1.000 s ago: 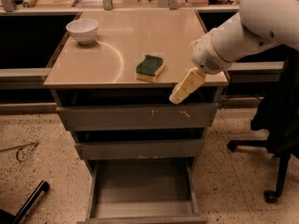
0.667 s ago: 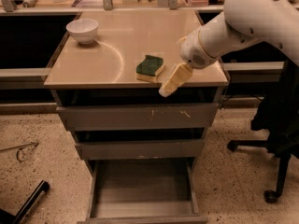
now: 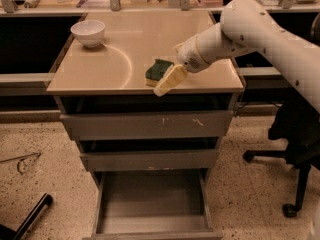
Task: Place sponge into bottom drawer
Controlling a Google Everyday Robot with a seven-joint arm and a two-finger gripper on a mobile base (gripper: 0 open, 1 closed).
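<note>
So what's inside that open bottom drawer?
Only the bottom drawer's bare grey floor shows; its back part is hidden under the middle drawer. The sponge lies on the cabinet top, with the gripper beside it.

gripper (image 3: 165, 83) hiding sponge (image 3: 156, 70) edge, bottom drawer (image 3: 150, 200) front cropped

This looks like a robotics lab or office workroom. A white robot arm (image 3: 260, 29) reaches over a grey three-drawer cabinet (image 3: 150, 126) with a tan top. Its gripper (image 3: 169, 80) hangs at the front edge of that top, just beside a sponge (image 3: 158, 70). A black office chair (image 3: 295, 134) on castors stands to the right on a speckled hard floor (image 3: 45, 184). Behind runs a long counter (image 3: 50, 9) with metal posts and small clutter too blurred to name.
</note>
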